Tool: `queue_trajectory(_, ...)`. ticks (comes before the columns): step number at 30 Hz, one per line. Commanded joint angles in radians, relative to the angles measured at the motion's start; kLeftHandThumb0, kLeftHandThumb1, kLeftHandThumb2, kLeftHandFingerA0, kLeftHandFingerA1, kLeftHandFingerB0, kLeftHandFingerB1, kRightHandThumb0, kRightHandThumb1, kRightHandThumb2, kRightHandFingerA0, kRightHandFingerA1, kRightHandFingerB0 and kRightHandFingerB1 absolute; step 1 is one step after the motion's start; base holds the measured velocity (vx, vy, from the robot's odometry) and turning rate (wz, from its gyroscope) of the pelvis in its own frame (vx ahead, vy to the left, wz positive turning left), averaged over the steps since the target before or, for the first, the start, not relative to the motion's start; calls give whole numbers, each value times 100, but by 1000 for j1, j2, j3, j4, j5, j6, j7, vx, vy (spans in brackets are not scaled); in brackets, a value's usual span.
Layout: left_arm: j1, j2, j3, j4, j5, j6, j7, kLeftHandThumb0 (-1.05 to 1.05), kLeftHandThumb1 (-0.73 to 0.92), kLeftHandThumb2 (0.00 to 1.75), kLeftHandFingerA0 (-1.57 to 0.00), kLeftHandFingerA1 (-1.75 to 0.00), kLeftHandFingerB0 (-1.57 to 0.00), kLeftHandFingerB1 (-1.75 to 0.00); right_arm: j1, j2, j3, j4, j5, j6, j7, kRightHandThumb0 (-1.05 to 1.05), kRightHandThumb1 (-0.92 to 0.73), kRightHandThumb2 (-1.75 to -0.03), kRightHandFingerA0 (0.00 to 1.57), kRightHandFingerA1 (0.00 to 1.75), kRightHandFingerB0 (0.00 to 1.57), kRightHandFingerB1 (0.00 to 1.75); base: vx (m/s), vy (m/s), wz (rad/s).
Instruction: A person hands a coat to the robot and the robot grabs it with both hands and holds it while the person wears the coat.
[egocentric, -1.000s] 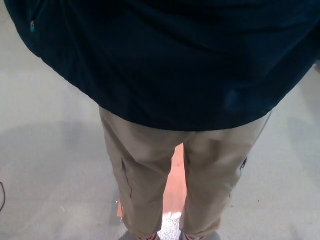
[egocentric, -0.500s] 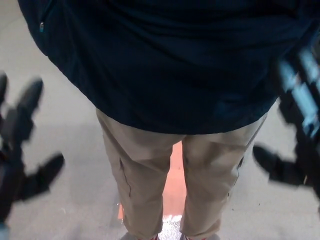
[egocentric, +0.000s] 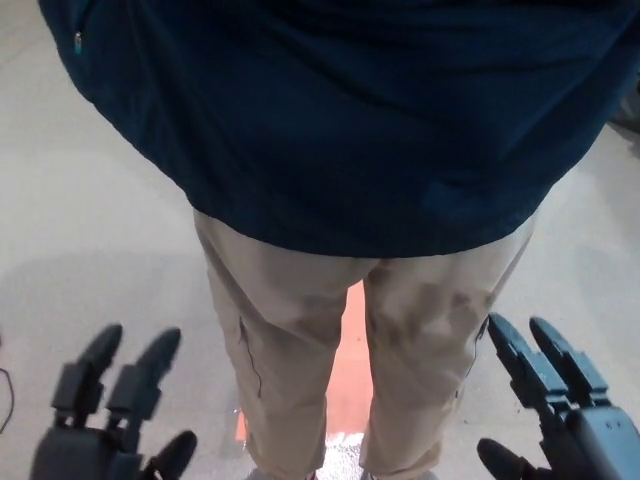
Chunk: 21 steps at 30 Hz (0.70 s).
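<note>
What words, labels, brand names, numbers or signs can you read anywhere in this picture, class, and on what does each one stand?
There is no readable text.
The dark blue coat shows no lettering, only a small zip pull near its upper left edge.
The person's beige trousers carry no label.
The left hand and right hand, both open, bear no markings.

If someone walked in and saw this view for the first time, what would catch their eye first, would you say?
The dark navy coat fills most of the upper half of the view, worn by a person whose beige trousers stand directly in front of the camera. Low in the corners, the left hand and right hand are raised with fingers spread, each beside the legs and holding nothing. An orange patch on the floor shows between the legs.
</note>
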<state>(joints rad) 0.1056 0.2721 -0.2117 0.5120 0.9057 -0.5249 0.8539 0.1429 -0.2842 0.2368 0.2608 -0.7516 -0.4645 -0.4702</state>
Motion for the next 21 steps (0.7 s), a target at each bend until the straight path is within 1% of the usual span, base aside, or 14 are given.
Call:
queue_trajectory(1, -96, -3, -76, 154, 85, 197, 6, -68, 91, 70, -27, -35, -20, -28, -42, -37, 19, 54, -50, 183, 132, -77, -83, -112, 0, 17, 0, 15, 0, 0, 0)
queue_trajectory(2, -129, -4, -91, 191, 80, 235, -44, -69, 92, 71, -27, -35, -19, -28, -57, -48, 30, 41, -52, 250, 234, -66, -92, -71, 0, 9, 0, 10, 0, 0, 0)
queue_trajectory(4, -158, -3, -106, 219, 74, 267, -83, -70, 92, 72, -28, -34, -20, -28, -73, -56, 42, 37, -60, 292, 289, -63, -91, -69, 0, 11, 0, 14, 0, 0, 0)
queue_trajectory(5, -177, -3, -112, 239, 68, 275, -111, -69, 92, 71, -29, -35, -21, -29, -85, -61, 49, 34, -65, 322, 335, -52, -80, -87, 0, 7, 0, 13, 0, 0, 0)
queue_trajectory(7, -243, -2, -133, 304, 51, 298, -205, -71, 92, 71, -31, -35, -22, -29, -145, -71, 67, 75, -64, 364, 419, -55, -81, -83, 4, 14, 7, 21, 0, 0, 0)
queue_trajectory(9, -271, 3, -141, 331, 38, 295, -242, -70, 92, 71, -31, -34, -22, -30, -174, -74, 75, 97, -57, 375, 452, -53, -89, -66, 2, 24, 4, 24, 0, 0, 0)
queue_trajectory(10, -306, 10, -152, 365, 22, 281, -314, -71, 92, 71, -30, -33, -21, -29, -210, -77, 86, 130, -51, 390, 493, -60, -64, -100, 0, 32, 0, 35, 0, 0, 0)
queue_trajectory(11, -325, 12, -160, 388, 18, 275, -340, -72, 92, 72, -29, -33, -21, -29, -230, -78, 95, 155, -53, 395, 507, -58, -84, -83, 7, 25, 9, 33, 0, 0, 0)
queue_trajectory(12, -334, 13, -165, 399, 16, 273, -347, -72, 92, 72, -29, -33, -21, -29, -238, -79, 100, 165, -52, 399, 512, -58, -84, -83, 7, 25, 9, 33, 0, 0, 0)
queue_trajectory(13, -347, 14, -172, 413, 15, 275, -363, -73, 92, 73, -27, -32, -20, -29, -248, -80, 108, 179, -51, 401, 520, -52, -90, -69, 9, 23, 10, 28, 0, 0, 0)
queue_trajectory(14, -370, 16, -181, 431, 16, 277, -392, -74, 92, 77, -24, -32, -19, -30, -264, -80, 118, 198, -53, 406, 532, -29, -70, -120, 0, 48, 0, 46, 0, 0, 0)
queue_trajectory(19, -454, 19, -204, 507, 1, 281, -460, -77, 92, 79, -21, -32, -17, -30, -322, -88, 160, 239, -68, 420, 571, -28, -71, -121, 0, 48, 0, 46, 0, 0, 0)
queue_trajectory(20, -477, 17, -209, 531, -3, 278, -487, -34, 53, 113, 0, -46, 0, -47, -336, -91, 165, 248, -71, 424, 576, -28, -71, -122, 0, 48, 0, 46, 0, 0, 0)
queue_trajectory(21, -488, 16, -212, 544, -5, 276, -498, -34, 53, 113, 0, -46, 0, -47, -342, -92, 168, 253, -71, 427, 579, -28, -71, -122, 0, 48, 0, 46, 0, 0, 0)
